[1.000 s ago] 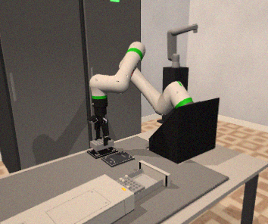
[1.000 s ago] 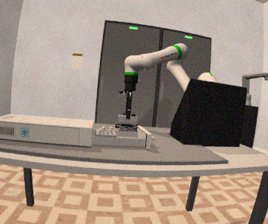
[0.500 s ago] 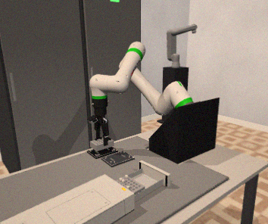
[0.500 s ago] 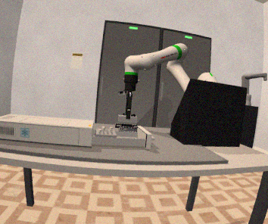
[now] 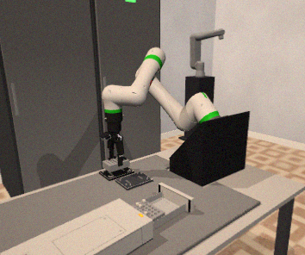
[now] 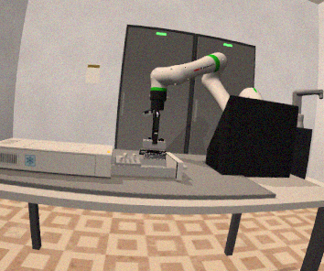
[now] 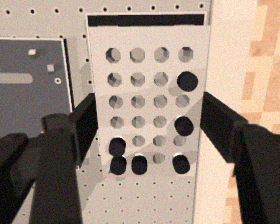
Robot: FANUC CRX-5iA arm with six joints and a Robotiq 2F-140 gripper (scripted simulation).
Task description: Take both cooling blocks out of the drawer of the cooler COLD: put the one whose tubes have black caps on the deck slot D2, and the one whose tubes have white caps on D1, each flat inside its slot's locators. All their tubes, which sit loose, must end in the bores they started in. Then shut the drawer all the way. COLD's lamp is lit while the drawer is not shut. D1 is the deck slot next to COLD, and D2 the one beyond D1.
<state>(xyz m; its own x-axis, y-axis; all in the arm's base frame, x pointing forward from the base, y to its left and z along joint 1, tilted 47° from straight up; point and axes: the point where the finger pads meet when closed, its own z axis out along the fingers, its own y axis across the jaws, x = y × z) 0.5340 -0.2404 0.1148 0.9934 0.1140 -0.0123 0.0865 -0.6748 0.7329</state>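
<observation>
In the near part of the scene the cooler (image 5: 90, 234) (image 6: 64, 157) is seen with its lamp (image 5: 140, 215) (image 6: 108, 151) lit and its drawer (image 5: 180, 209) (image 6: 157, 173) pulled out. Inside it, the white-capped block (image 5: 151, 209) (image 6: 129, 159) is left to be moved. For that one, a square grip low on two opposite walls is advised, clear of the caps. The drawer is best pushed by its handle (image 5: 176, 192) (image 6: 172, 159), as a stiff part that should slide straight.

Beyond the drawer, the near slot (image 5: 134, 181) (image 7: 26, 107) is not yet filled. Farther on, the black-capped block (image 5: 114, 164) (image 6: 154, 144) (image 7: 138, 90) is held at the far slot (image 5: 117, 174) (image 7: 146, 20); whether it is fully seated cannot be told. The fingers of the gripper (image 5: 115, 160) (image 6: 155, 141) (image 7: 149, 122) are closed on its opposite sides, part-way apart. Six black caps (image 7: 187, 81) are seen in its bores.

The block is judged rigid and fairly heavy, with smooth walls that might slip if pinched off centre. Because the tubes are loose, it should be kept level, lowered slowly and released without a jolt.
</observation>
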